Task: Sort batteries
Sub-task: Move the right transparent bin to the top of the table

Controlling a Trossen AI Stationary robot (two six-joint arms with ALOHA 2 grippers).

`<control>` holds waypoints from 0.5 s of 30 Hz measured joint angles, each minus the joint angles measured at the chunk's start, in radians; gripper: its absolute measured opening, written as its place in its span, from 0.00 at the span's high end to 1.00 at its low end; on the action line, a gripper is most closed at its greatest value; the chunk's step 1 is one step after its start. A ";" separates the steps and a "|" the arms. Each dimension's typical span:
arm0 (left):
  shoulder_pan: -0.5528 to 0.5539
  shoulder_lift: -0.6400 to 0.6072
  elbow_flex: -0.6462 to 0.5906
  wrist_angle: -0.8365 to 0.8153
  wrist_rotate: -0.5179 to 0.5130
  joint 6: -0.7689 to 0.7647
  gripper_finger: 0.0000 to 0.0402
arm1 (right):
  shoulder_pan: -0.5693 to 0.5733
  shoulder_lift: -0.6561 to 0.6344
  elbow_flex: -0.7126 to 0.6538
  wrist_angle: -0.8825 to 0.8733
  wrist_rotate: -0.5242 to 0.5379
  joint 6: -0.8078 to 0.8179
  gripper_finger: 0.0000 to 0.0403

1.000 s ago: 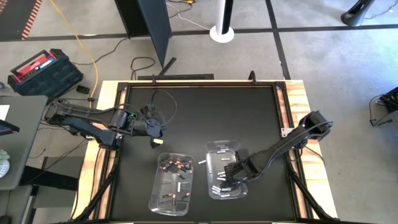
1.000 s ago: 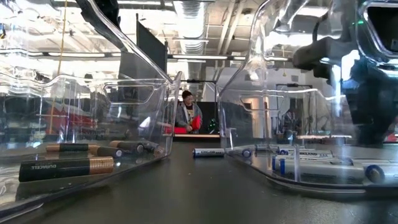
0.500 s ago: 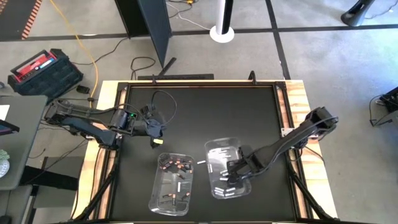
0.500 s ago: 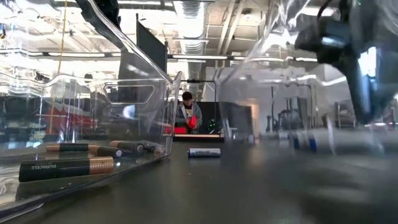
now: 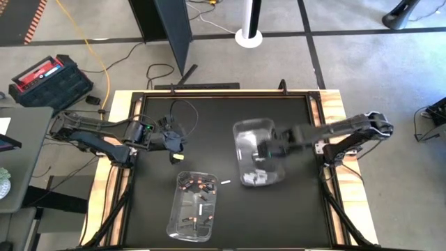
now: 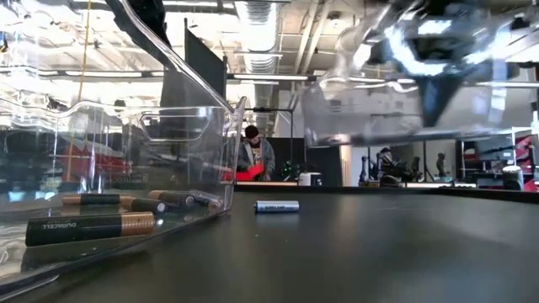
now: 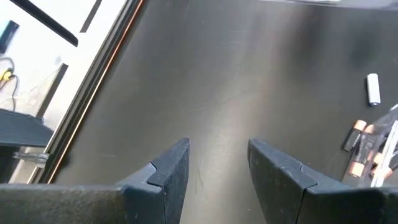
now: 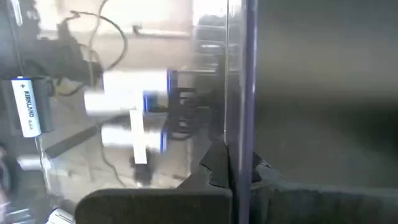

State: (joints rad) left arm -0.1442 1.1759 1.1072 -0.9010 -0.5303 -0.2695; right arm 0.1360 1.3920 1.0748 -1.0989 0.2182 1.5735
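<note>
Two clear bins hold the batteries. The left bin rests on the black table with dark, copper-ended batteries in it. The right bin hangs above the table, with white, blue-ended batteries in it and my right gripper shut on its wall. One white battery lies loose on the table between the bins, also in the low view. My left gripper hovers open over bare table at the left, holding nothing. My right gripper pinches a side wall of the right clear bin, one finger inside the bin and one outside. The fingers come from above, slanting in from the table's right. The bin is lifted clear of the table, and its batteries lie loose inside.
The table mat has raised black edges. Bare mat lies at the far middle and the near right. A red and black case sits on the floor at the far left. A person stands in the room beyond the table.
My right gripper has risen and gone toward the table's far edge, taking the right clear bin with it. The bin, which stood on the table beside the left bin, now hangs clear above it. The loose white battery and the left bin have stayed put.
</note>
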 joint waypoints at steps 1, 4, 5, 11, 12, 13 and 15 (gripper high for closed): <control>0.005 0.000 0.000 0.000 0.000 0.000 0.61 | -0.056 -0.002 0.000 0.012 0.001 -0.058 1.00; 0.026 0.000 0.000 0.000 0.000 -0.001 0.61 | -0.228 0.001 0.000 0.073 0.001 -0.239 1.00; 0.034 0.000 0.000 0.000 0.000 -0.001 0.61 | -0.287 0.003 0.000 0.106 0.001 -0.300 1.00; 0.085 0.000 0.000 -0.001 0.000 -0.029 0.61 | -0.576 0.073 0.001 0.295 -0.033 -0.500 1.00; 0.093 0.000 0.000 -0.001 0.000 -0.031 0.61 | -0.606 0.090 0.001 0.297 -0.051 -0.522 1.00; 0.102 0.000 0.000 -0.001 0.000 -0.033 0.61 | -0.626 0.107 0.001 0.294 -0.073 -0.544 1.00; 0.116 0.000 0.000 -0.001 0.000 -0.042 0.61 | -0.641 0.148 0.001 0.290 -0.102 -0.586 1.00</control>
State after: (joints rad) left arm -0.0279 1.1759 1.1072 -0.9020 -0.5301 -0.3119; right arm -0.5052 1.5396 1.0756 -0.8088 0.1164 0.9876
